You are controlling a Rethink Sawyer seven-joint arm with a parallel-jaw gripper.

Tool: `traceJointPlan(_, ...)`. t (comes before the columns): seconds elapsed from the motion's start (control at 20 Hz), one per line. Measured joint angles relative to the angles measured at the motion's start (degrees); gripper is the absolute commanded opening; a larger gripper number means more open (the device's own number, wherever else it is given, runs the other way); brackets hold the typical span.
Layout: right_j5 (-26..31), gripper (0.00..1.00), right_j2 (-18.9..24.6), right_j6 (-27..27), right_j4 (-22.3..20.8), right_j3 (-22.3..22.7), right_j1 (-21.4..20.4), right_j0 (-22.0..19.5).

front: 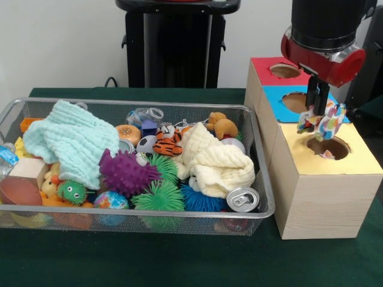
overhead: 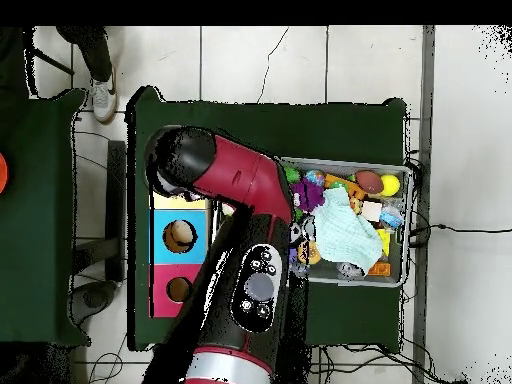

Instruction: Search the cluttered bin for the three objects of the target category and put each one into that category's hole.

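Observation:
My gripper (front: pixel 321 121) hangs just above the yellow hole (front: pixel 328 147) of the wooden box (front: pixel 317 197). It is shut on a small white object with coloured spots (front: pixel 325 124), which dangles between the fingers right over the hole. Behind it lie the blue hole (front: pixel 295 101) and the red hole (front: pixel 285 70). The wire bin (front: pixel 263 179) to the left holds spiky rubber balls, a purple one (front: pixel 124 171) among them, a tiger toy (front: pixel 167 145) and a can (front: pixel 243 199). In the overhead view the arm (overhead: pixel 215 170) covers the gripper and the yellow section.
A mint cloth (front: pixel 69 140) and a cream cloth (front: pixel 216 162) lie over much of the bin's contents. In the overhead view the box (overhead: pixel 160 262) is left of the bin (overhead: pixel 350 283). A person's shoe (overhead: pixel 101 96) shows at the upper left.

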Motion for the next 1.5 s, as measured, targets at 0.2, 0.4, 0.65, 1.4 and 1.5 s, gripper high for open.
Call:
traceJointPlan(0.2,0.0,0.00,-0.9,1.0,0.7,0.0,0.0,1.2)
traceJointPlan(0.4,0.0,0.00,-1.8,2.9,1.1,0.0,0.3,2.4)
traceJointPlan(0.65,-0.2,0.00,-2.1,4.8,1.1,0.0,0.7,2.7)
traceJointPlan(1.4,-3.1,0.00,-2.0,5.0,1.3,-0.3,2.4,1.6)
traceJointPlan(1.5,-3.2,0.00,-2.0,5.0,1.4,-0.4,2.6,1.5)
